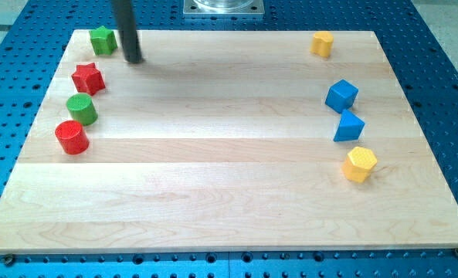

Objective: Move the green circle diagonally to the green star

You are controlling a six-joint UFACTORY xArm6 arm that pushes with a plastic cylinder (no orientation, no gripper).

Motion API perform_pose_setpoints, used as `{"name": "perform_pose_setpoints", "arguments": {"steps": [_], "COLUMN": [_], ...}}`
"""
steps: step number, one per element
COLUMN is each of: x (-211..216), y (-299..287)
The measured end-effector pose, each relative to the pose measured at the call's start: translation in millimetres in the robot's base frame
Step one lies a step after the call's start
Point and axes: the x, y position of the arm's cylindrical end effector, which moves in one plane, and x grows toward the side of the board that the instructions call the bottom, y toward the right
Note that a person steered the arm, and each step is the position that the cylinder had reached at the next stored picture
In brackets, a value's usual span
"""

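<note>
A pale wooden board (229,154) lies on a blue perforated table (429,31). My tip (134,59), holding nothing, stands beside the green star (102,40). The green circle (82,110) stands upright, between the red star (88,78) and the red circle (71,137).

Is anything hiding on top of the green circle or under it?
Nothing sits on the green circle; its top is bare. It stands on the wooden board, so whatever is underneath stays covered. My tip is away from it, by the green star.

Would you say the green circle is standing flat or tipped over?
Standing flat: the green circle shows its round top face up, resting on the board.
</note>
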Motion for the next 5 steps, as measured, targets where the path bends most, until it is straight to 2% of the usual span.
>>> {"name": "perform_pose_setpoints", "arguments": {"steps": [1, 2, 3, 4, 5], "x": [63.8, 90.6, 143.3, 166.7, 201.3], "y": [-70.1, -91.9, -72.6, -17.8, 65.1]}}
